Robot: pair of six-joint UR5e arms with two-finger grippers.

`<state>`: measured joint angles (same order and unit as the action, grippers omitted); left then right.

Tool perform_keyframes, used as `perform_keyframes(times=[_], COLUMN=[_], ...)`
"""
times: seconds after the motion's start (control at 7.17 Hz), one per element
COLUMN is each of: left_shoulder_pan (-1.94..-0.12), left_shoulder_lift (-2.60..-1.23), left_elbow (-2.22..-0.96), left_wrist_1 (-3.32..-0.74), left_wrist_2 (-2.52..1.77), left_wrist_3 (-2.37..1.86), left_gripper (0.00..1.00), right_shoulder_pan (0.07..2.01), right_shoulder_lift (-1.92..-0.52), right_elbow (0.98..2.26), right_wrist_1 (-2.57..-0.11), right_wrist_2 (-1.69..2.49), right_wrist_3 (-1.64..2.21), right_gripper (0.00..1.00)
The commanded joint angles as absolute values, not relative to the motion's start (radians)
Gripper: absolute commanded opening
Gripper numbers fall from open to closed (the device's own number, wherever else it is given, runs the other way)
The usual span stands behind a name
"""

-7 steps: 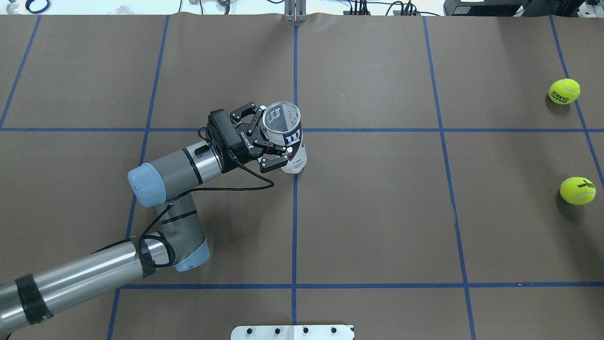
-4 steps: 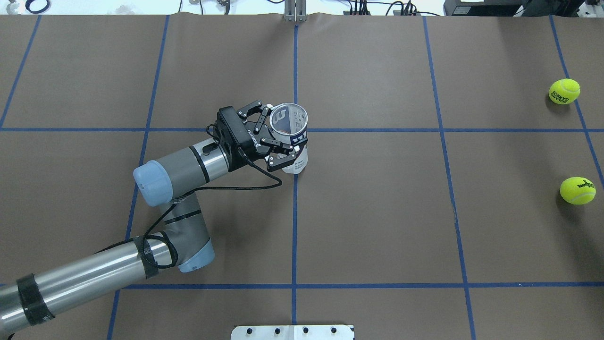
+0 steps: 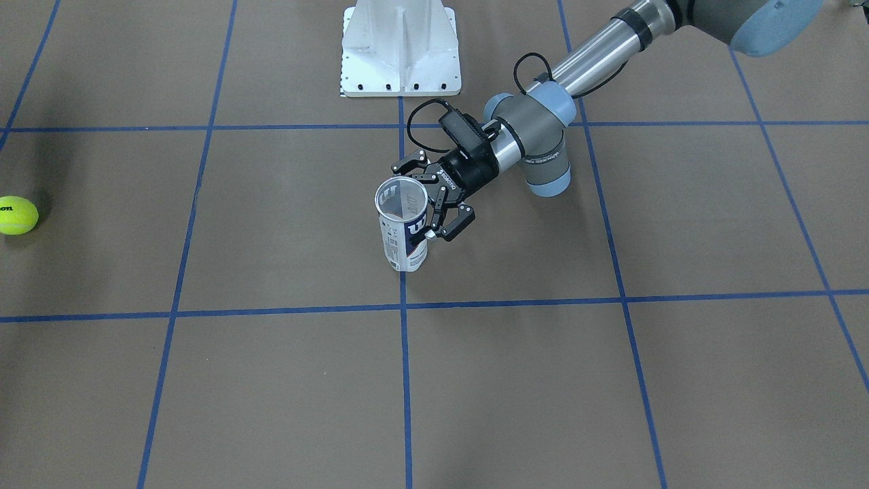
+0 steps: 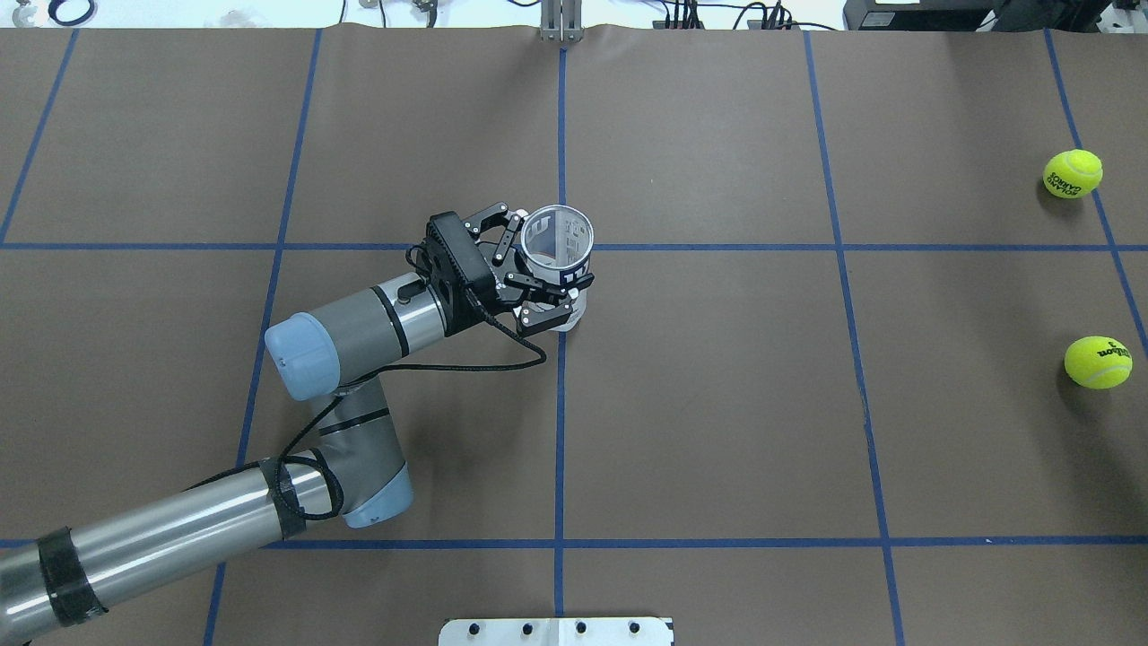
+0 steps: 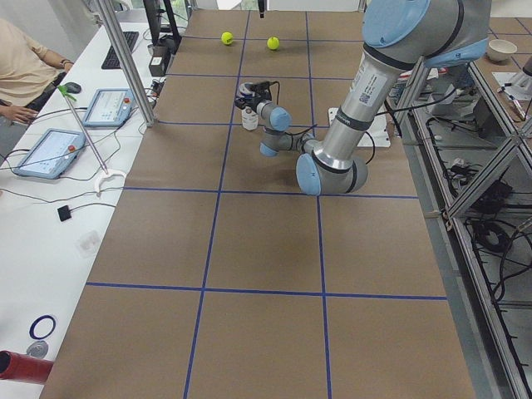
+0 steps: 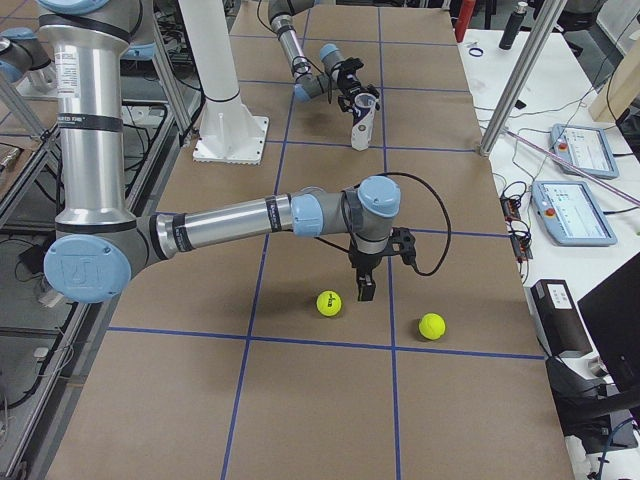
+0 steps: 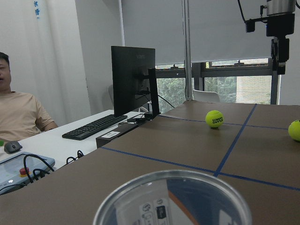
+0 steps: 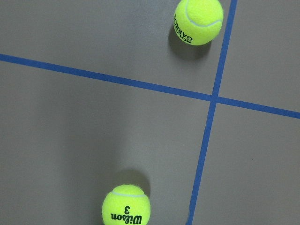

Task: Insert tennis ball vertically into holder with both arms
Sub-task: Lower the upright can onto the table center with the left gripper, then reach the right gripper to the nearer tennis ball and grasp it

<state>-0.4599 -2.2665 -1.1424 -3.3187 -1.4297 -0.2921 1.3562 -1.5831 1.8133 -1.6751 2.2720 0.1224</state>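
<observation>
The holder (image 4: 563, 269), a clear can with a white and navy label, stands upright near the table's middle, mouth up and empty. It also shows in the front view (image 3: 405, 234), and its rim fills the bottom of the left wrist view (image 7: 164, 206). My left gripper (image 4: 520, 267) is open, one finger on each side of the can's upper half. The Wilson 3 tennis ball (image 4: 1098, 362) lies far right on the table and shows low in the right wrist view (image 8: 126, 206). My right gripper (image 6: 362, 288) hangs just above and beside it (image 6: 328, 302); it is open.
A second yellow-green ball (image 4: 1073, 172) lies farther back on the right and shows in the right wrist view (image 8: 198, 21). The white pedestal (image 3: 400, 47) stands at the robot's edge. A person (image 7: 18, 112) sits at a desk beyond the table's far side.
My left gripper has moved slightly right, still around the can. The can's rim has shifted right with it while its base stayed put. The balls have not moved.
</observation>
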Motion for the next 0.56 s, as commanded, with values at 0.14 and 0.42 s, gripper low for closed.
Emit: perform_keyframes(times=[0.14, 0.42], left_shoulder_pan=[-0.454, -0.454], left_shoulder_lift=[-2.267, -2.267], left_elbow=[-1.144, -1.143], left_wrist_1=[-3.318, -3.318], left_wrist_2=[-1.43, -1.43], left_wrist_3=[-0.293, -0.293], left_gripper=[0.99, 0.99], right_shoulder_pan=[1.246, 1.171], right_shoulder_lift=[-1.614, -1.667], right_elbow=[1.799, 1.684], right_wrist_1=[-1.504, -1.189], right_wrist_2=[2.232, 2.174], right_wrist_3=[0.373, 0.518], right_gripper=[1.0, 1.0])
